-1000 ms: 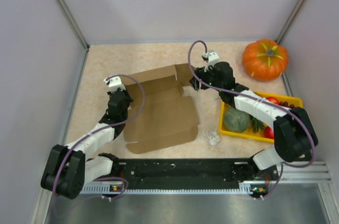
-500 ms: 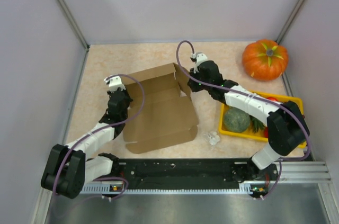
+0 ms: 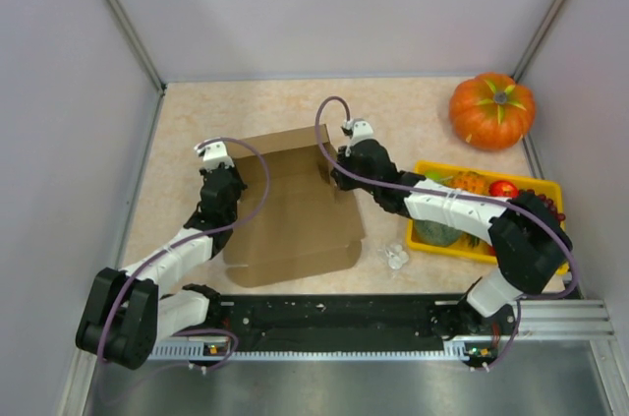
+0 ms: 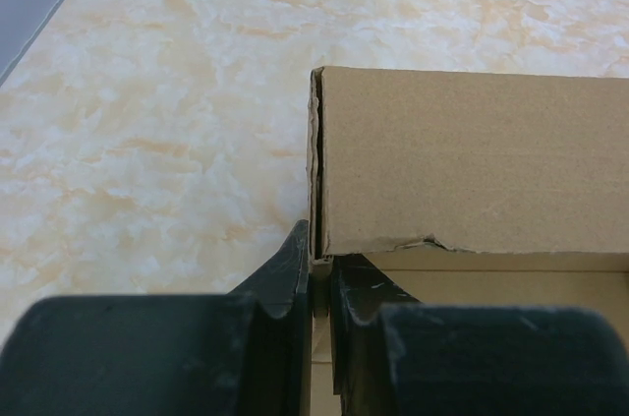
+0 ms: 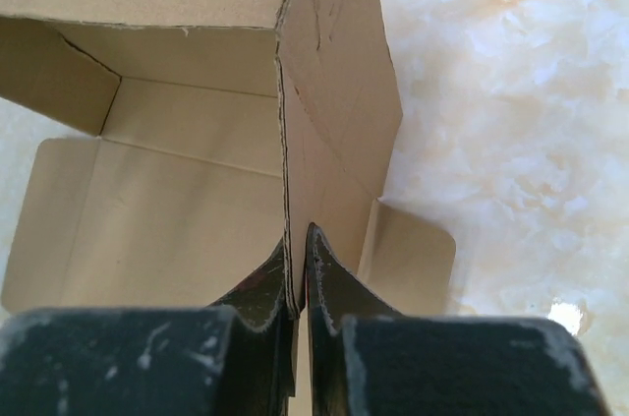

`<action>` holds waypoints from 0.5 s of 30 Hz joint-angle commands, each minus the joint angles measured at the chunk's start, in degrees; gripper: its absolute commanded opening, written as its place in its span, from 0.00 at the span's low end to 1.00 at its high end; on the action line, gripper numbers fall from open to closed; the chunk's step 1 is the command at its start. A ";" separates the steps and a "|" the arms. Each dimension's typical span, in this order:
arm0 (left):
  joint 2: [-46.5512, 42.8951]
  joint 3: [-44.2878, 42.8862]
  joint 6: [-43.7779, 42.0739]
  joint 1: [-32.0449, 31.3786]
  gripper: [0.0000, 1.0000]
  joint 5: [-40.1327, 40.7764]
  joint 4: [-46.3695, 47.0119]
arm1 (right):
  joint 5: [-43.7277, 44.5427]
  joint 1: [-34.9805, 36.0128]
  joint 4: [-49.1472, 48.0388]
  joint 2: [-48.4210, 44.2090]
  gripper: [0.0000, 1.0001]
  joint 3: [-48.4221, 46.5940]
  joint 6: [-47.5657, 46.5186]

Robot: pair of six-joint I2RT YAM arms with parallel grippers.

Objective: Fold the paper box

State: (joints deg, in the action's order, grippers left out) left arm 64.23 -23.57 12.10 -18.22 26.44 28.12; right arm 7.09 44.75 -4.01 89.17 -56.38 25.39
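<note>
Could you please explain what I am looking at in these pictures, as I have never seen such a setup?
These are two robot arms bolted to a table. One picture looks down from above; the other two come from cameras on the wrists. A half-folded cardboard box lies between the arms, with a pumpkin and a yellow tray of produce to the right. The left hand pinches one raised wall, the right hand the opposite one.

We note beige marbled table (image 3: pixel 187 121) bearing: paper box (image 3: pixel 295 224) centre, pumpkin (image 3: pixel 491 111) far right, yellow tray (image 3: pixel 536 185) right, small clear piece (image 3: pixel 396 257) beside tray.
</note>
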 commanded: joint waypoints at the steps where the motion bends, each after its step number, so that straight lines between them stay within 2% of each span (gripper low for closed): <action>1: -1.65 -0.60 0.74 -0.77 0.00 -2.79 1.94 | -0.23 1.48 -12.76 1.36 0.04 3.55 -5.15; 2: -1.65 -0.60 0.21 -0.77 0.00 -2.88 1.94 | -1.19 1.48 -13.91 1.27 0.07 4.60 -7.35; 3: -1.91 -0.34 -0.05 -0.77 0.00 -2.97 2.11 | -2.68 1.30 -16.70 1.27 0.16 5.13 -11.72; 5: -2.35 0.02 -0.14 -0.77 0.00 -3.75 2.38 | -6.20 1.30 -17.08 1.19 0.24 5.14 -16.40; 6: -2.35 0.19 -0.49 -0.77 0.00 -4.11 2.64 | -6.82 1.04 -16.82 1.01 0.31 4.88 -19.38; 9: -2.62 0.28 -1.02 -0.77 0.00 -4.46 2.73 | -14.46 -0.80 -17.70 -0.47 0.45 5.31 -22.82; 12: -2.53 0.19 -1.29 -0.77 0.00 -4.20 2.47 | -20.52 -3.35 -19.98 -1.88 0.51 6.28 -24.42; 15: -2.61 0.11 -1.64 -0.77 0.00 -4.29 2.38 | -31.59 -7.92 -21.48 -0.23 0.52 4.79 -23.20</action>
State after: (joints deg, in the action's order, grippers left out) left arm 63.13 -23.44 10.76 -18.70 23.53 27.79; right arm -9.76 41.60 -19.29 89.73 -50.59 4.78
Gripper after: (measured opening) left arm 0.103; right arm 0.518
